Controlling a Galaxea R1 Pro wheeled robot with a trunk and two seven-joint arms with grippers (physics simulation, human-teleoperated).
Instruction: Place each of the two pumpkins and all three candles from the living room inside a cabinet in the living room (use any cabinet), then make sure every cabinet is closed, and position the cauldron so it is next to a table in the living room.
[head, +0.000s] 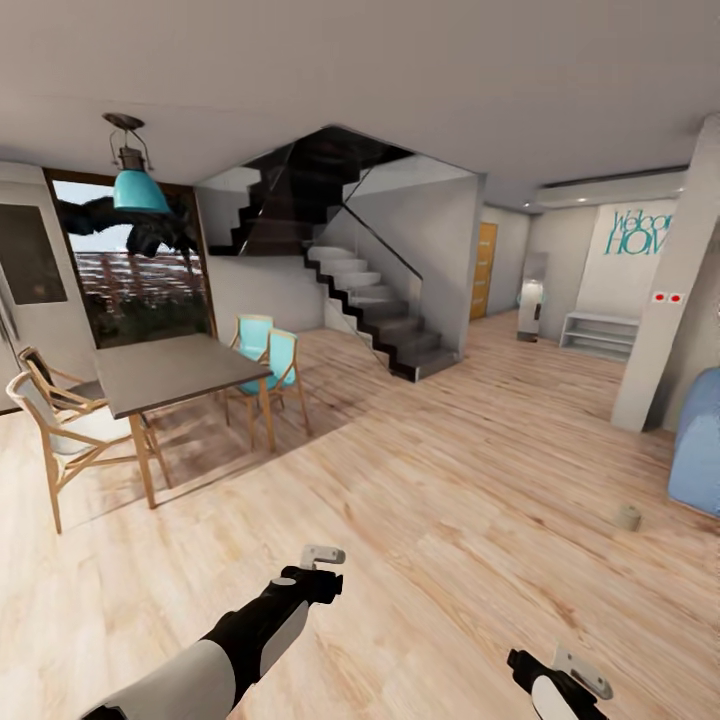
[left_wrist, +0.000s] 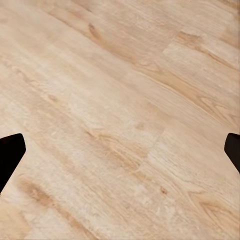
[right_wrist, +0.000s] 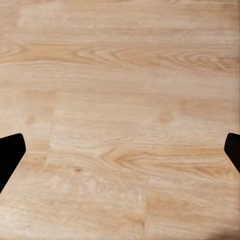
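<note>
One candle (head: 628, 517), a short beige cylinder, stands upright on the plank floor at the right of the head view, ahead of my right arm and well beyond its reach. My left gripper (head: 322, 555) hangs low over the floor near the bottom centre, and the left wrist view shows that gripper (left_wrist: 120, 150) open, with bare planks between its dark fingertips (left_wrist: 10, 152). My right gripper (head: 580, 672) is at the bottom right edge; in its wrist view the gripper (right_wrist: 120, 150) is open too, over bare floor. Pumpkins, cabinet and cauldron are out of view.
A grey-topped dining table (head: 170, 372) with wooden and teal chairs (head: 272, 362) stands at the left. A dark staircase (head: 370, 300) rises straight ahead. A pale blue padded seat (head: 700, 460) and a white pillar (head: 665, 300) are at the right.
</note>
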